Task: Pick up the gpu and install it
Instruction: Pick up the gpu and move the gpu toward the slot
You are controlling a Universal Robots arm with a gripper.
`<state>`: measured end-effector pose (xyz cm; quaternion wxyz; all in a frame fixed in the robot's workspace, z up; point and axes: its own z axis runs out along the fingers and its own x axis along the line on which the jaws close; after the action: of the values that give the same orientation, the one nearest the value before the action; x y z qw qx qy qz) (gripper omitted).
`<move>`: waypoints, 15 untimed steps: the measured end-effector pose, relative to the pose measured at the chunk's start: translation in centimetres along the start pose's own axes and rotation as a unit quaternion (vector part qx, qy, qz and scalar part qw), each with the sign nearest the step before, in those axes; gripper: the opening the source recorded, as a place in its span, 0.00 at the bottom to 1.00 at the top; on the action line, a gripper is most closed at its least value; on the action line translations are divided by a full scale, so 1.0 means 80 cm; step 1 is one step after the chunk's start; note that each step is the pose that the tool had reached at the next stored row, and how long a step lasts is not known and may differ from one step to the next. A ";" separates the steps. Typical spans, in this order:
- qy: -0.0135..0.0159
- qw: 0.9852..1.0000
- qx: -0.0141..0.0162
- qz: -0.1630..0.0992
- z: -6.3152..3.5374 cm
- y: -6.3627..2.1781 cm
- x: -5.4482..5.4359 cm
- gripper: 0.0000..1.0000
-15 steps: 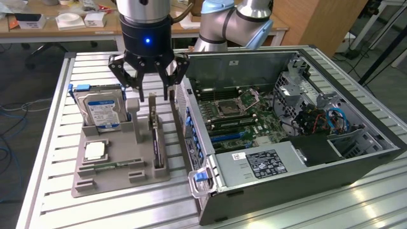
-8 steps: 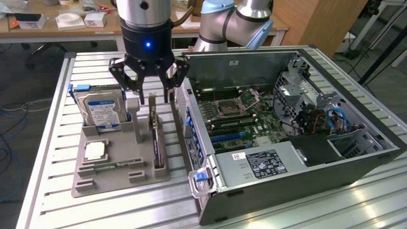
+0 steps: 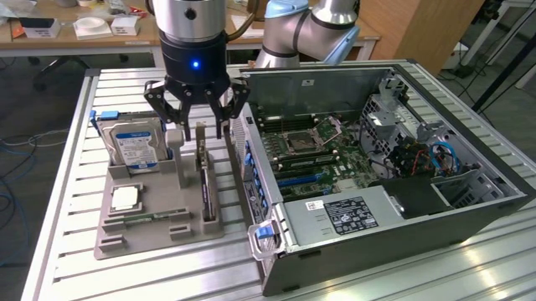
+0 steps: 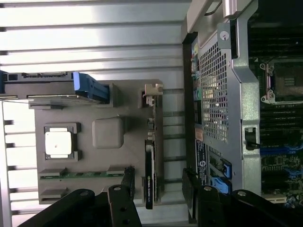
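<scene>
The gripper (image 3: pixel 199 128) hangs with its jaws spread wide and empty over the 12 o'clock end of the gpu (image 3: pixel 206 185). The gpu is a thin dark card on edge, with a pale bracket at that end. It is slotted along the 3 o'clock side of the grey tray (image 3: pixel 125 241), with the open computer case (image 3: pixel 469 207) just beyond.

You worked at a slatted metal table (image 3: pixel 71 207), its pale ribs running lengthwise and catching bright glare from overhead light towards the exterior view's lower right. Behind it you had a wooden desk (image 3: pixel 59 42) carrying small white boxes (image 3: pixel 92 26). A tall wooden cabinet (image 3: pixel 427 31) stood at the exterior view's upper right, with dark stand legs (image 3: pixel 503 63) slanting down beside it. Your floor (image 3: pixel 25 169) was plain grey, and loose cables (image 3: pixel 21 141) trailed across it at the exterior view's left.
</scene>
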<state>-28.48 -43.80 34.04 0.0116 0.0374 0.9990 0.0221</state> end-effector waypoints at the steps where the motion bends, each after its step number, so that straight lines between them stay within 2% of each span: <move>1: 0.000 1.000 0.000 0.000 0.001 0.000 0.000 0.53; 15: 0.000 1.000 0.000 0.000 0.012 -0.007 0.000 0.53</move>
<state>-28.48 -44.35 33.09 0.0116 0.0374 0.9990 0.0220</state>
